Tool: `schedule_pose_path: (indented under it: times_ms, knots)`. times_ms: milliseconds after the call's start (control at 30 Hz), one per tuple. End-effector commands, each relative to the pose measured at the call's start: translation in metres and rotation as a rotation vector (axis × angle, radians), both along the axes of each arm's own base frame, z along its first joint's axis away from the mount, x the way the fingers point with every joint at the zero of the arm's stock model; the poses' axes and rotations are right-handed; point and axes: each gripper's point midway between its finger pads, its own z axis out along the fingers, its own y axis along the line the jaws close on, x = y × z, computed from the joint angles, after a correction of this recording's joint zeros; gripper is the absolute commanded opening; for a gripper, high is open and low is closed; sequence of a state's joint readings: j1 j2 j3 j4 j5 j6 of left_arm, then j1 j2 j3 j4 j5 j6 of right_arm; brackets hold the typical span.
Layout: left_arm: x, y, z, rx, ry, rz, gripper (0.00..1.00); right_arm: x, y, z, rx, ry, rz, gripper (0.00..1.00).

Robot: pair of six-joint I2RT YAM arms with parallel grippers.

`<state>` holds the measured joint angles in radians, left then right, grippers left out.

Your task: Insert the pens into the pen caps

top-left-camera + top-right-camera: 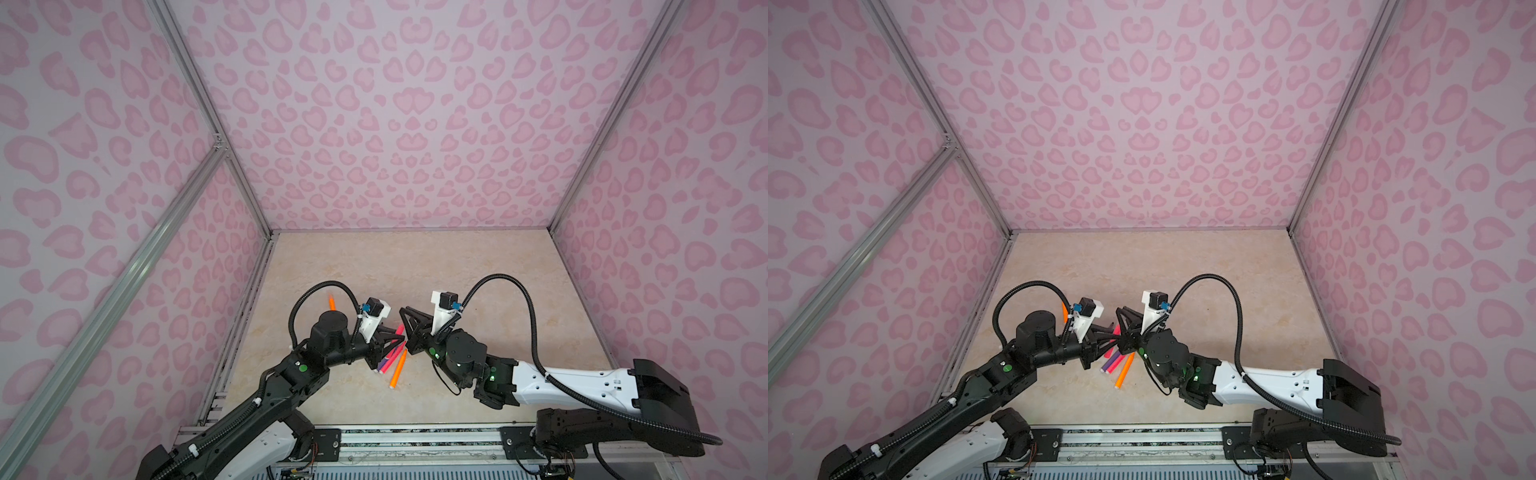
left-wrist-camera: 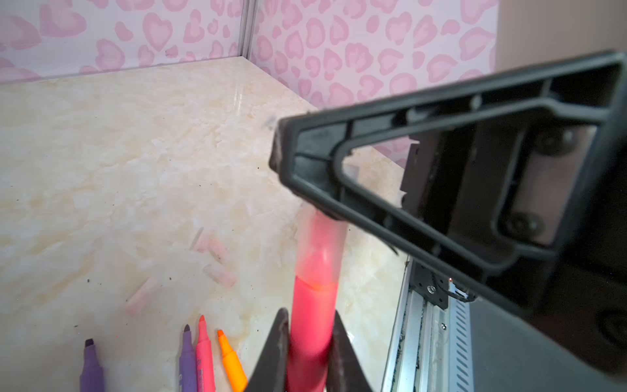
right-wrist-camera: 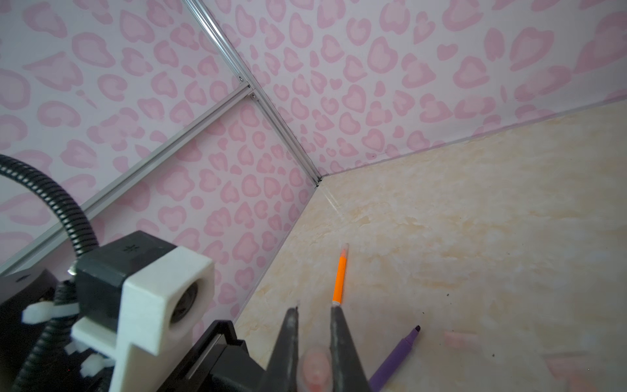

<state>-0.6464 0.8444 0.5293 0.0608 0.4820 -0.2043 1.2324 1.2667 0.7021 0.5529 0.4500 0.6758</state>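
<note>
The left gripper (image 2: 309, 322) is found clamped on a pink pen (image 2: 314, 302), whose tip end is covered by a translucent cap (image 2: 320, 244). That cap is pinched between the closed fingers of the right gripper (image 3: 314, 309), set directly opposite the left. Four uncapped pens (image 2: 204, 353) are noted on the table (image 2: 118, 152) just beside the left fingers, and four loose caps (image 2: 220, 275) are seen beyond them.

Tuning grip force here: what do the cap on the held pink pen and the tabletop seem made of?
The cap: thin, smooth translucent plastic, probably; the pink pen shows through it. The tabletop: glossy beige marble-look laminate or tile, judging by veining and sheen; which one is unclear.
</note>
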Motion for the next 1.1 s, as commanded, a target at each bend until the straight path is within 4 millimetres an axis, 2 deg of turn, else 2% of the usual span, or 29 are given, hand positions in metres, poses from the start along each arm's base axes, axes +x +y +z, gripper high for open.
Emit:
schedule_pose_path:
  times_ms: [0, 167, 233, 333, 500, 667, 867, 933, 1067]
  knots:
    - [0.049, 0.025, 0.068, -0.205, -0.178, 0.294, 0.04, -0.034, 0.020, -0.033, -0.083, 0.042, 0.228, 0.00]
    - [0.045, 0.027, 0.073, -0.217, -0.202, 0.289, 0.04, -0.041, 0.022, -0.027, -0.078, 0.014, 0.264, 0.00]
    - [0.047, 0.031, 0.072, -0.209, -0.207, 0.315, 0.04, -0.035, 0.018, -0.035, -0.123, 0.047, 0.202, 0.00]
    - [0.056, 0.045, 0.070, -0.165, -0.234, 0.409, 0.04, -0.021, 0.005, -0.050, -0.270, 0.133, -0.006, 0.00]
    - [0.066, 0.067, 0.069, -0.099, -0.275, 0.560, 0.04, -0.017, 0.015, -0.061, -0.423, 0.184, -0.114, 0.00]
    - [0.071, 0.078, 0.068, -0.063, -0.292, 0.640, 0.04, -0.018, 0.027, -0.061, -0.459, 0.173, -0.140, 0.00]
    - [0.075, 0.079, 0.075, -0.061, -0.256, 0.671, 0.04, -0.018, 0.034, -0.064, -0.444, 0.175, -0.107, 0.00]
    - [0.075, 0.076, 0.079, -0.068, -0.247, 0.656, 0.04, -0.020, 0.040, -0.065, -0.405, 0.169, -0.039, 0.00]
    - [0.071, 0.057, 0.097, -0.139, -0.212, 0.538, 0.04, -0.029, 0.057, -0.054, -0.256, 0.116, 0.185, 0.00]
